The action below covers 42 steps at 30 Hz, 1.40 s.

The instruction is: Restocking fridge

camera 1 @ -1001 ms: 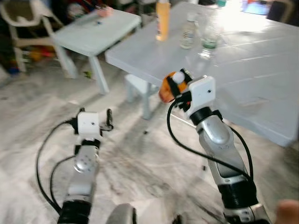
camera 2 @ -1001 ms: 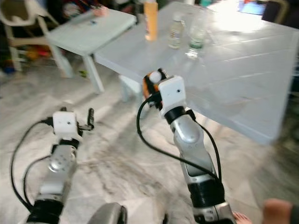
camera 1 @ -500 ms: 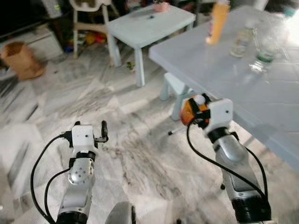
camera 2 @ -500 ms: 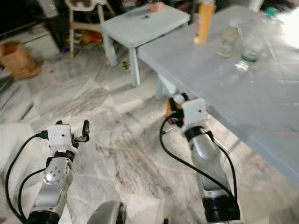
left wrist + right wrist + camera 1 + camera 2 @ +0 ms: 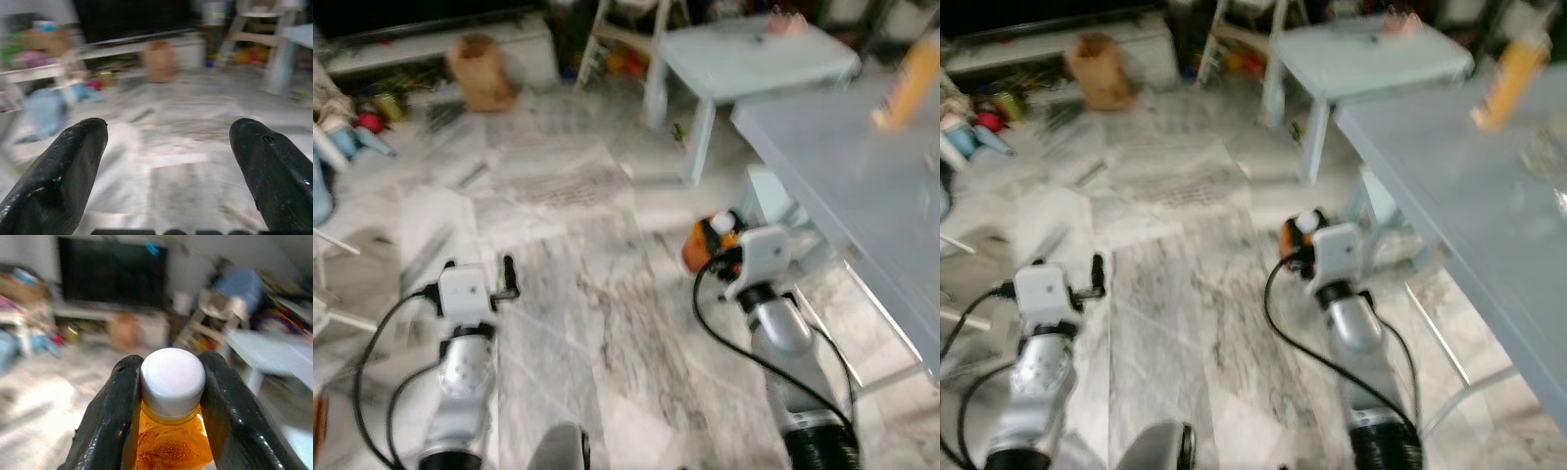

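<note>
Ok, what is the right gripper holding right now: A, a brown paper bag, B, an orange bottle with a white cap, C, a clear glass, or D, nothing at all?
B: the right gripper has a black finger on each side of the orange bottle at its white cap, while the left gripper is open with nothing between its fingers.

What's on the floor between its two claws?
Just bare marble floor between the empty left claw and the right claw gripping the orange bottle, seen in both eye views.
</note>
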{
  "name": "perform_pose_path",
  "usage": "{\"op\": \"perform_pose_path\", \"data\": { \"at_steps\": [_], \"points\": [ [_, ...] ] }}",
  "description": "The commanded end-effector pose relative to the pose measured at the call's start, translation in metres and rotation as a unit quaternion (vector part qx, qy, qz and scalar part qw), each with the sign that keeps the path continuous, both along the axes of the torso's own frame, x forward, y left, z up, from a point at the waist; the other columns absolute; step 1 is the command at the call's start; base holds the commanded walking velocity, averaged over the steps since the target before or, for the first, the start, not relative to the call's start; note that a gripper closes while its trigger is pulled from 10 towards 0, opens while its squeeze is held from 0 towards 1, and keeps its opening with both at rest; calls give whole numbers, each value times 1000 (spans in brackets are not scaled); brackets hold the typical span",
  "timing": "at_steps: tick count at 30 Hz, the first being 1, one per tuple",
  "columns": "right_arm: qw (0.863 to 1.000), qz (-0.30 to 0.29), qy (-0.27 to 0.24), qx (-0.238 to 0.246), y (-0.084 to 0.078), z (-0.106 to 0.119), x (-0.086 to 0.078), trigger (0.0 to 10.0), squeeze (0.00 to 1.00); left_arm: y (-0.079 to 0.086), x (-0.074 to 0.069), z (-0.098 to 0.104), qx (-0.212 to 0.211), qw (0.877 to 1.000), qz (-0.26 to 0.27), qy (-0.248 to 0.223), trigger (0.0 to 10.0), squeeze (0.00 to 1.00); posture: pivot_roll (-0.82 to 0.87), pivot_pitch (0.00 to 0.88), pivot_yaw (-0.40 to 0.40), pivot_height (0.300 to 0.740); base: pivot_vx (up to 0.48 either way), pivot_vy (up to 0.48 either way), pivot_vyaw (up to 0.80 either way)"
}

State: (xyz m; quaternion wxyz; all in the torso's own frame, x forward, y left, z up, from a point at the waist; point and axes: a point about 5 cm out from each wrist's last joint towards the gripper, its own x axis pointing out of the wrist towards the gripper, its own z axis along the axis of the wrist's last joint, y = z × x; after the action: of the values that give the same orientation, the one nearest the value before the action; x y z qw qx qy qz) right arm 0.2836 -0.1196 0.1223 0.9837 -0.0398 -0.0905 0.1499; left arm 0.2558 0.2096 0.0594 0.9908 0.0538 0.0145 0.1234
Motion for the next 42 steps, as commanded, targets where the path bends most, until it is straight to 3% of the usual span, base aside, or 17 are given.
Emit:
{"op": "perform_pose_path", "data": {
  "at_steps": [1,10,13,15,20,27,34,42],
  "points": [
    [1000,-16,-18,-5,-10,6,1,10000,0,-4,0,-2,-6,1000,0,1,10000,0,58,29,2,740,0,0,781],
    [996,-92,3,6,-36,-4,4,10000,0,-5,-13,-5,10,1000,-1,-5,10000,0,63,0,-5,740,0,0,772],
    [994,-113,10,-5,-47,-9,-2,10000,0,0,-19,-1,26,1000,5,-14,10000,0,55,0,0,740,0,0,769],
    [990,-138,28,-3,-59,-17,-17,10000,0,0,-36,-1,41,999,4,-12,10000,0,47,0,7,740,0,0,738],
    [988,-148,46,-11,-64,-26,-32,10000,0,2,-48,-11,35,999,1,5,10000,0,43,1,15,740,0,0,565],
    [983,-174,50,-17,-70,-33,-36,10000,0,11,-34,-4,57,998,-2,-3,10000,0,30,1,51,740,0,0,0],
    [986,-155,39,-39,-70,-31,-41,10000,0,9,-34,-3,52,998,-29,-2,10000,0,13,0,61,740,0,0,179],
    [991,-120,32,-45,-62,-26,-27,10000,0,7,-28,-4,54,998,-31,-3,10000,0,25,5,39,740,337,0,761]
  ]
}}
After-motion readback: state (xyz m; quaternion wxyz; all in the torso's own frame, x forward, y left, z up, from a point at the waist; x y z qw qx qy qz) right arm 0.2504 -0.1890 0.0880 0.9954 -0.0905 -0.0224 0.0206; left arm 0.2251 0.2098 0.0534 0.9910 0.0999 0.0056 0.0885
